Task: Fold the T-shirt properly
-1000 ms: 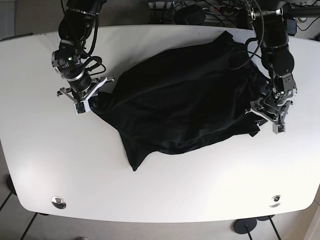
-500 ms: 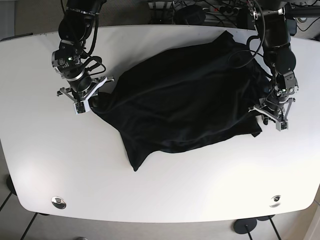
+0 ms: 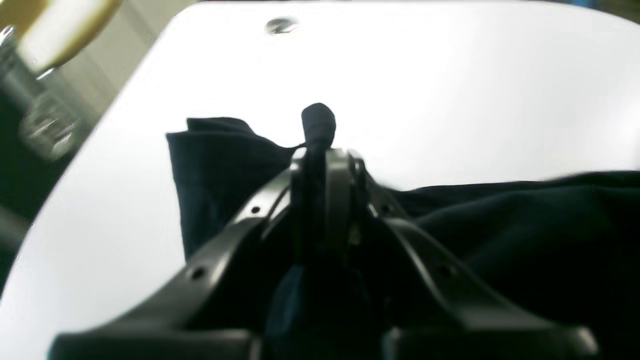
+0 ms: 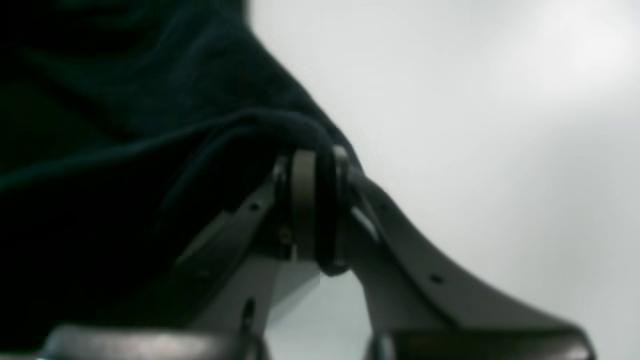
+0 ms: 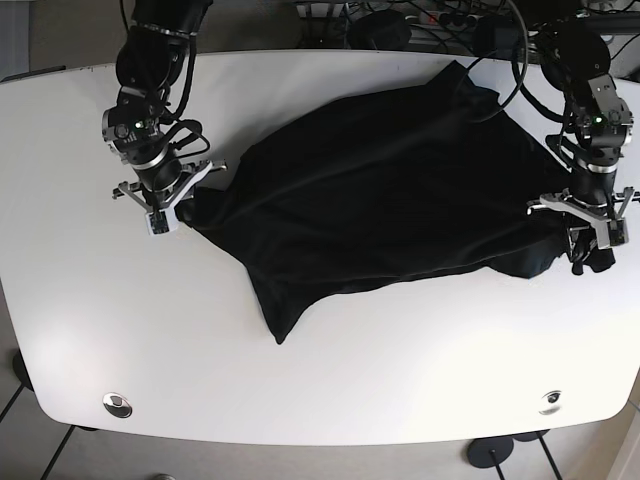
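A black T-shirt (image 5: 380,200) lies crumpled and stretched across the middle of the white table (image 5: 400,380). My left gripper (image 5: 590,250), at the right of the base view, is shut on the shirt's right edge; in the left wrist view (image 3: 322,155) a nub of black cloth (image 3: 318,122) sticks out past the closed jaws. My right gripper (image 5: 168,212), at the left of the base view, is shut on the shirt's left edge; in the right wrist view (image 4: 315,165) a fold of cloth (image 4: 280,125) lies pinched between the jaws.
The table's right edge (image 5: 634,300) is close to the left gripper. Two metal discs (image 5: 118,404) (image 5: 550,402) sit near the front corners. Cables (image 5: 400,20) lie behind the table's back edge.
My left gripper has moved mainly upward and has closed on the cloth. My right gripper has shifted only slightly, still holding.
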